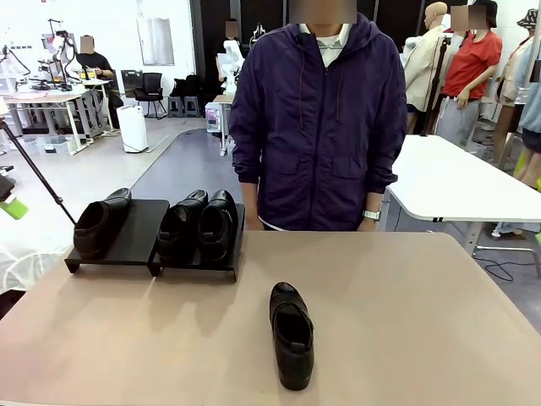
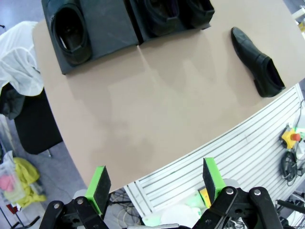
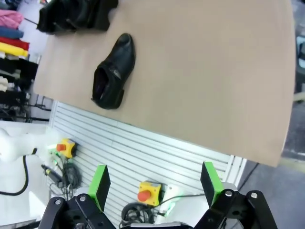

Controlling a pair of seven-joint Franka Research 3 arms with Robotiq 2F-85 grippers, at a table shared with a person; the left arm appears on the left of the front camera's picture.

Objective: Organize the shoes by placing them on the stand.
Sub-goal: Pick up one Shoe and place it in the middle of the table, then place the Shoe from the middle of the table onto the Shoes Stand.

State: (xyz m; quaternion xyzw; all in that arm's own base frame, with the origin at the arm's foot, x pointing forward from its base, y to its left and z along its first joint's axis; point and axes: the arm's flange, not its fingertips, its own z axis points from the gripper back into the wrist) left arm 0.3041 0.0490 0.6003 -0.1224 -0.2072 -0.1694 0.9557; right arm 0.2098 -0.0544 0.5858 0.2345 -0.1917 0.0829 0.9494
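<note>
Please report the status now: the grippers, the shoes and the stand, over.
Left gripper and right gripper open, empty, off the table. Three shoes on the stand; fourth shoe loose on the tabletop. Person behind far edge; path clear.

The front camera is facing across the desk (image 1: 406,321) toward the person (image 1: 319,127); both wrist cameras are looking down from beyond the near edge, sharing the lone shoe (image 1: 292,334).

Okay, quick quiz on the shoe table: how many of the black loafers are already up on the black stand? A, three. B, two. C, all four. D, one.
A: one shoe sits on the left platform and two shoes on the right platform, while the fourth loafer lies on the beige tabletop nearer the robot.
</note>
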